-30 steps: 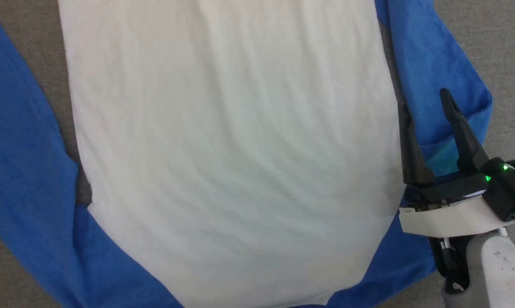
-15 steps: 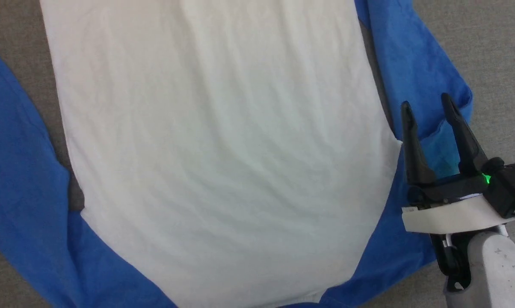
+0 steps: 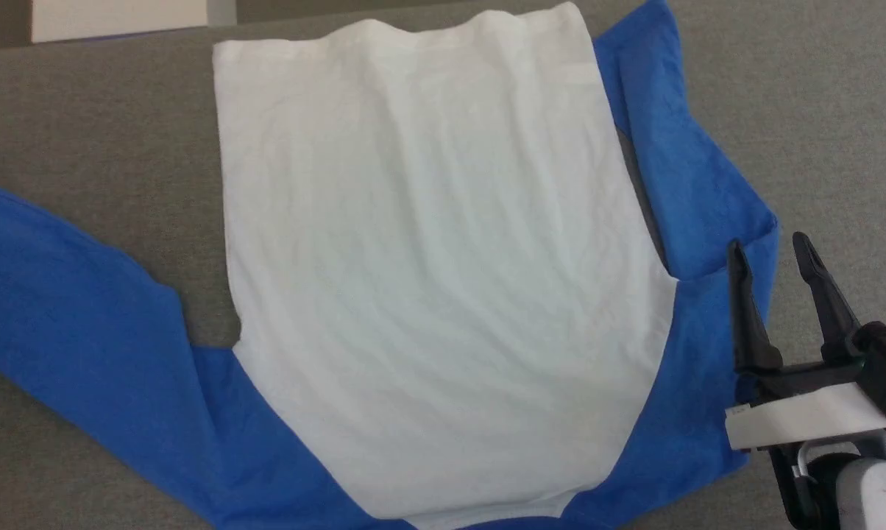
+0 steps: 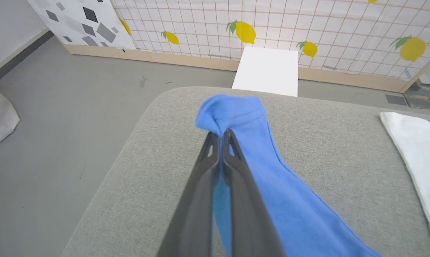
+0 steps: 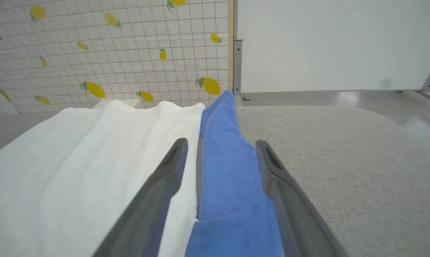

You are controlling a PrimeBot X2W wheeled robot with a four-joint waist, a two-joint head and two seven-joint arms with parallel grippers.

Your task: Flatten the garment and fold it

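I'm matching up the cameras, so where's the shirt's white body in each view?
Head view: white body across the centre.
Left wrist view: white body at the right edge.
Right wrist view: white body at lower left.
Shared landmark: the grey cushion under it.

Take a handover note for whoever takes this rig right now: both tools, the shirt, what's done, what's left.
Left tool: shut on the garment, pinching the left sleeve near its end.
Right tool: open, holding nothing, fingers either side of the right sleeve.
Garment: white body spread on the grey cushion, neck end nearest the robot; right sleeve doubled back beside the body.
Done: body roughly flattened.
Left: lay the sleeves out, then all folds.
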